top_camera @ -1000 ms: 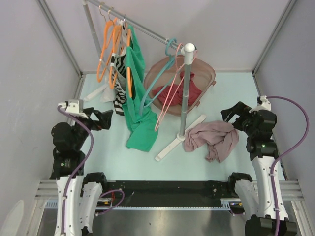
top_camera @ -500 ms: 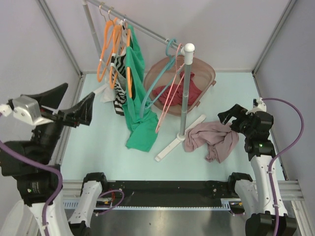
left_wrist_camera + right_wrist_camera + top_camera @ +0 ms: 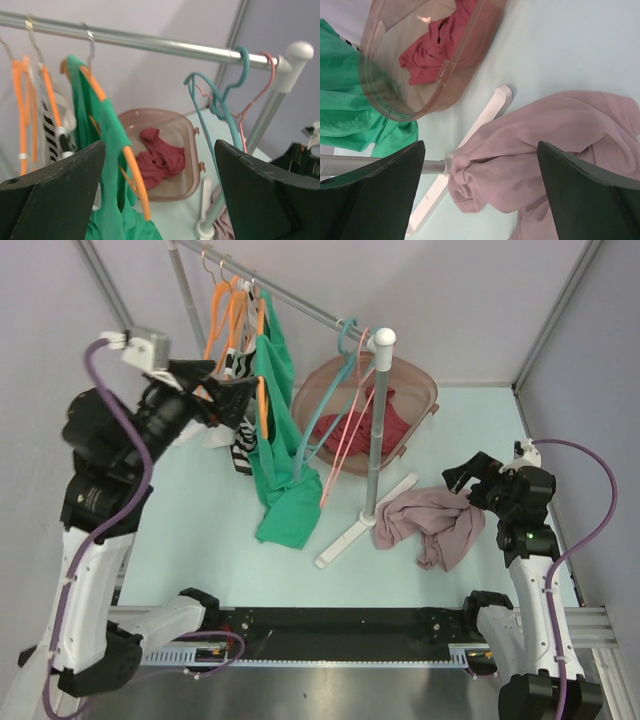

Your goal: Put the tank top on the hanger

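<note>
The left tool (image 3: pixel 225 390) and right tool (image 3: pixel 466 478) stand wide and empty, the tank top (image 3: pixel 432 520) lies crumpled on the bench (image 3: pixel 200 530) by the rack foot (image 3: pixel 345 535), and the hanger (image 3: pixel 272 70) hangs against the teal hanger (image 3: pixel 246 62), inviting a tangled grab.

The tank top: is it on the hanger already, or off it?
Off. The tank top lies crumpled on the table; the hanger hangs bare on the rail.
</note>
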`<state>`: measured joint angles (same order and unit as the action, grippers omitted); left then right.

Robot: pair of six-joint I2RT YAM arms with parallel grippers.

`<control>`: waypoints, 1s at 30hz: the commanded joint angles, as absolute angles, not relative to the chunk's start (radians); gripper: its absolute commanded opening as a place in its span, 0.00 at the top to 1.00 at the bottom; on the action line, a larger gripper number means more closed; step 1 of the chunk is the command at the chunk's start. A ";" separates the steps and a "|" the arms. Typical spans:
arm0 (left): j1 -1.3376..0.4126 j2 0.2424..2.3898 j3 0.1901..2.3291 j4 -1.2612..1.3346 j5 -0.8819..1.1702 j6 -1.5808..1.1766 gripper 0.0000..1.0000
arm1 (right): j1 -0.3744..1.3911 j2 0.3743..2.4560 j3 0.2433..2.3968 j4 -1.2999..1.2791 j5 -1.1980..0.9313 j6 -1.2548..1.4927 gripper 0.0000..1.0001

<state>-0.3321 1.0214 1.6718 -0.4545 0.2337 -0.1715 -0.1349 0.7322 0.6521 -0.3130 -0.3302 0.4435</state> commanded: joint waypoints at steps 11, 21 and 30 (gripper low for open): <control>-0.923 1.155 1.845 -0.566 -0.303 -0.038 0.09 | -0.133 0.750 0.618 -0.264 -0.333 0.430 0.00; -1.135 1.310 1.913 -0.603 -0.371 -0.054 0.11 | -0.133 0.752 0.607 -0.285 -0.305 0.394 0.00; -1.054 1.407 1.948 -0.629 -0.155 -0.153 0.09 | -0.132 0.761 0.580 -0.256 -0.356 0.416 0.00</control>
